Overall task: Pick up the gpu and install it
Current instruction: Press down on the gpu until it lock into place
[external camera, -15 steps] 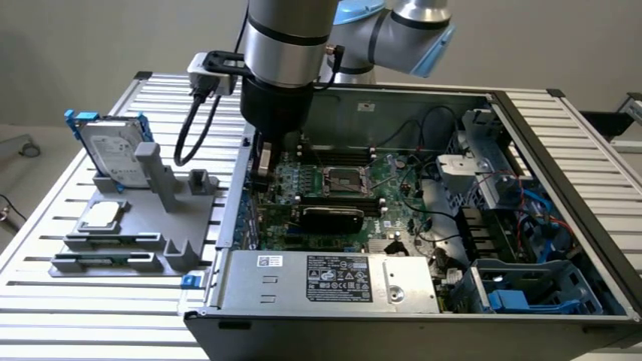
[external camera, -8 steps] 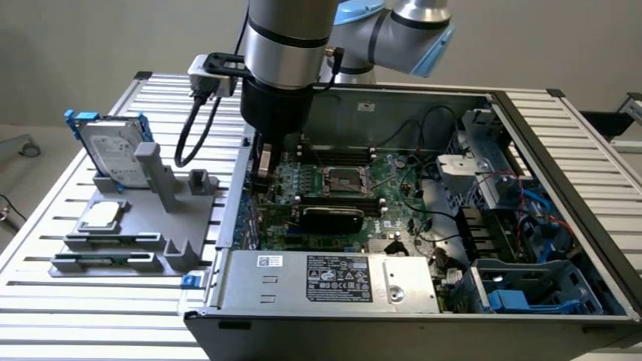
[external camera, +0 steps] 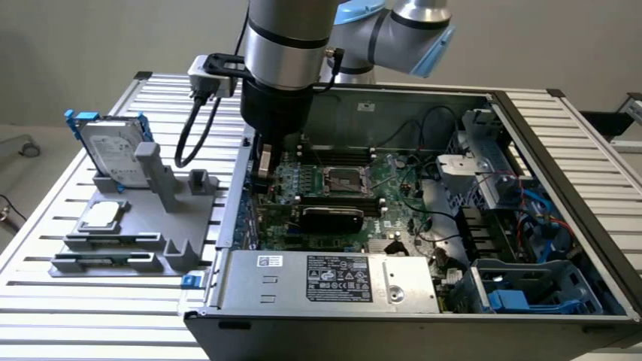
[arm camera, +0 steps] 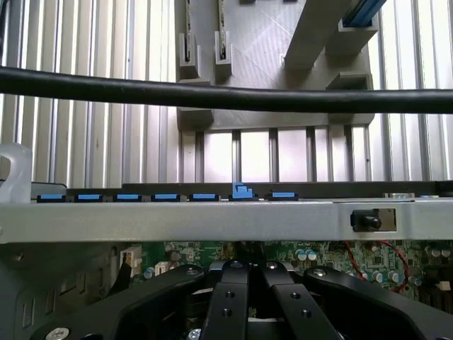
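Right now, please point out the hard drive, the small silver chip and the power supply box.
hard drive point(external camera: 107, 147), exterior view, on its silver face.
small silver chip point(external camera: 101, 216), exterior view, on its flat top.
power supply box point(external camera: 331, 277), exterior view, on its white label.

1. Setting: a robotics lab or test bench for hardware assembly.
2. The counter point(external camera: 90, 293) is built of ribbed aluminium profile slats, typical of a test rig.
3. An industrial robot arm point(external camera: 291, 53) with silver and light-blue joints stands over an opened computer case point(external camera: 561, 188), its motherboard point(external camera: 346, 188) exposed.
4. A grey printed fixture point(external camera: 131, 226) holds spare parts upright, including a hard drive point(external camera: 110, 150).
5. Plain pale wall behind; no household furnishings.
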Controlling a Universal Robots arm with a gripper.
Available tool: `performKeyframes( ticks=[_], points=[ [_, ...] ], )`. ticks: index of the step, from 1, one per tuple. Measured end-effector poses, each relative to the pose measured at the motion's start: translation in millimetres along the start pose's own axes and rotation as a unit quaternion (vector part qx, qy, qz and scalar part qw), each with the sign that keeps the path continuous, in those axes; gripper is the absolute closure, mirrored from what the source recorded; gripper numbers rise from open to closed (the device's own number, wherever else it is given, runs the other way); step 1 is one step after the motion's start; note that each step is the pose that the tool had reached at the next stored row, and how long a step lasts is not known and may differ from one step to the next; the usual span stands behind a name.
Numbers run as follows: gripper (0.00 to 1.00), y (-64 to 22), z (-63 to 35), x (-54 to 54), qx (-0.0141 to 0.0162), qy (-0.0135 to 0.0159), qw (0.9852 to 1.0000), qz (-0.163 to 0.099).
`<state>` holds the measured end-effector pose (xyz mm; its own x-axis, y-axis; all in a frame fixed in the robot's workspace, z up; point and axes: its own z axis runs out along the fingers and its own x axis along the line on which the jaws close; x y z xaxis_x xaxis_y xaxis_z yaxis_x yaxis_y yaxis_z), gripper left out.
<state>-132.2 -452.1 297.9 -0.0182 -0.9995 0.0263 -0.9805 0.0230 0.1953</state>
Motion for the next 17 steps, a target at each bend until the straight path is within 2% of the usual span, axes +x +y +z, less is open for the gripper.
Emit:
performKeyframes(
  ticks=[11,15,17],
  points=[
    [0.89,-0.4,1.1,-0.1,0.0001,0.0026,1.0000,0.001],
    [0.89,-4.2,-11.6,0.2,-0.0035,0.0030,1.0000,0.000],
    [0.89,-9.6,-14.5,0.0,-0.0041,0.0029,1.0000,0.000]
  ],
)
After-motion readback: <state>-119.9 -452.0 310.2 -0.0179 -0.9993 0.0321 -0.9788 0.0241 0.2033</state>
